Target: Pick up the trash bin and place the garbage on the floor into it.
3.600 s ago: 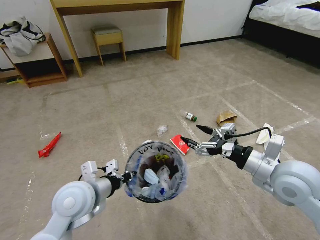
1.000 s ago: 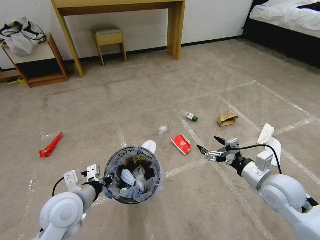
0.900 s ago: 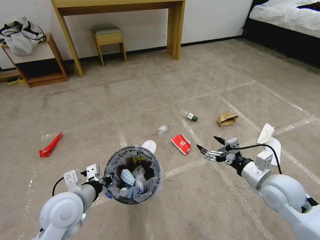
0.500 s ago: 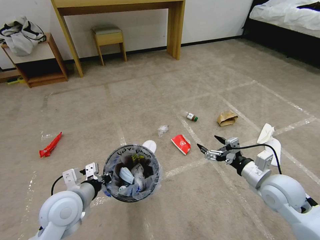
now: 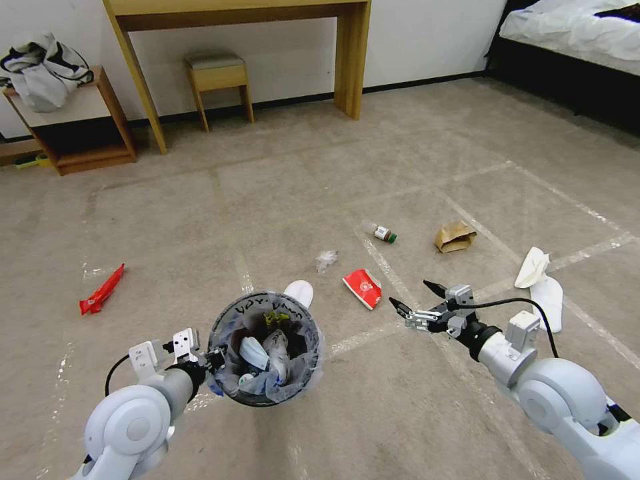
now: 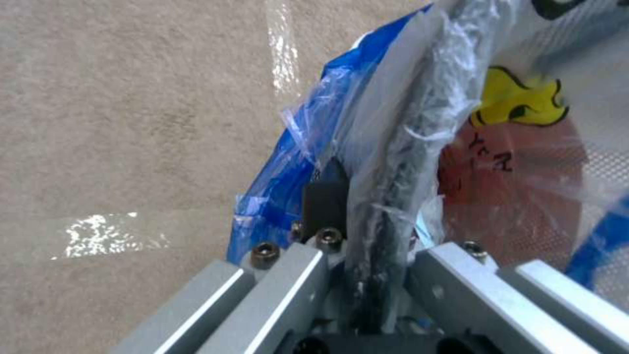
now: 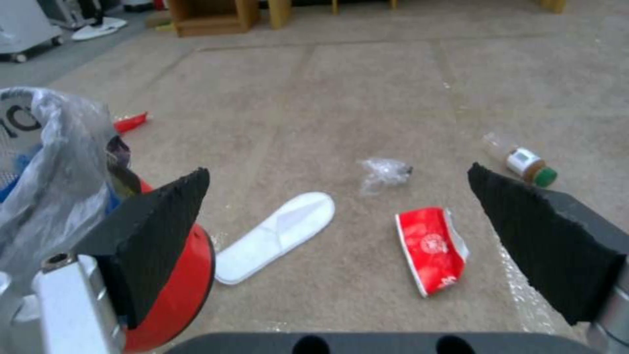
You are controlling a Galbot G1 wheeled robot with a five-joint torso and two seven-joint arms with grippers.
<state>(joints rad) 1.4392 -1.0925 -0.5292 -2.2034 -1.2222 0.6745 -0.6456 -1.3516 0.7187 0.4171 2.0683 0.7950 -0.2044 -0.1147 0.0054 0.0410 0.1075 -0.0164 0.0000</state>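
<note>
My left gripper [image 5: 212, 361] is shut on the rim of the red trash bin [image 5: 267, 393], held above the floor [image 5: 400, 400]; its clear liner holds tissue and a blue mask. In the left wrist view the jaws pinch the lined rim [image 6: 393, 162]. My right gripper [image 5: 411, 295] hangs open and holds nothing, just right of a red wrapper [image 5: 362, 288]. The right wrist view shows that wrapper [image 7: 432, 248], a white slipper [image 7: 278, 236] and crumpled clear plastic [image 7: 383, 172] between its open fingers [image 7: 164, 221]. Beyond lie a small bottle [image 5: 382, 233] and a brown paper bag [image 5: 455, 236].
Another red wrapper [image 5: 100, 291] lies far left, and white slippers [image 5: 541, 280] lie at the right. A wooden desk [image 5: 233, 13], a stool [image 5: 217, 77] and a low shelf [image 5: 73, 120] stand along the back wall. A bed [image 5: 573, 33] is at the back right.
Over the last seconds both arms drew back: the bin shifted left and nearer, and the right gripper moved right, away from the red wrapper. In the last half second it sank slightly.
</note>
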